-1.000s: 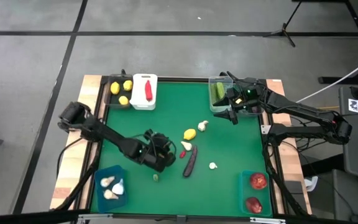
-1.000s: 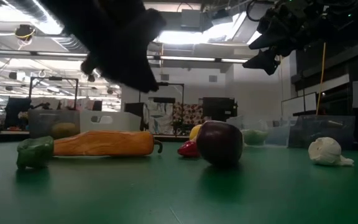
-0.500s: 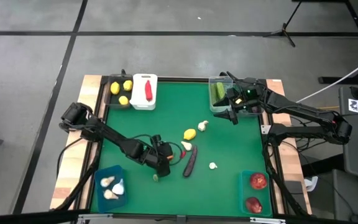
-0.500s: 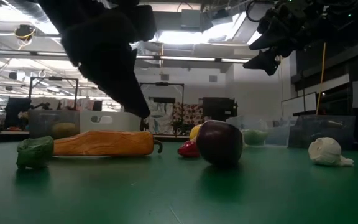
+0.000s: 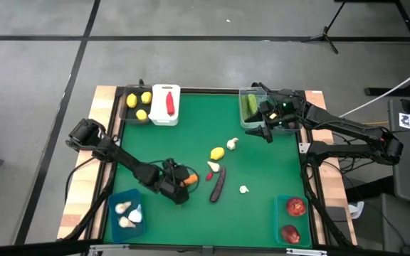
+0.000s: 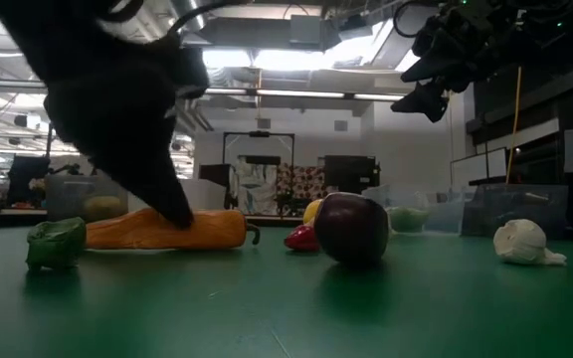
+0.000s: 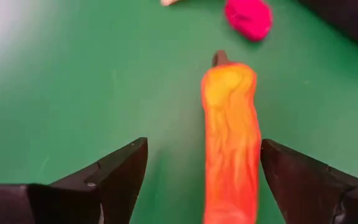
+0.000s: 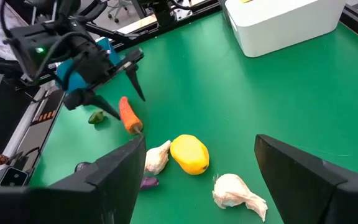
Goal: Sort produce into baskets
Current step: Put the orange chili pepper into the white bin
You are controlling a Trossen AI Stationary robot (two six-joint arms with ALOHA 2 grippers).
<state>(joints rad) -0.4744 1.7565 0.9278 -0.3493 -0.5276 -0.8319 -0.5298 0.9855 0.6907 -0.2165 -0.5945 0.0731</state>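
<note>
you have most bins filled; the carrot, lemon, garlic and eggplant remain loose. left gripper straddles the carrot, spread wide; right gripper hangs wide, empty.

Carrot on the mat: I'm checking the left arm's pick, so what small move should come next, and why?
Probably lower a little and close. The left tool is open with the carrot lying lengthwise between its fingers, nearer one side, flat on the green mat, not lifted. The right tool waits open near the clear bin.
</note>
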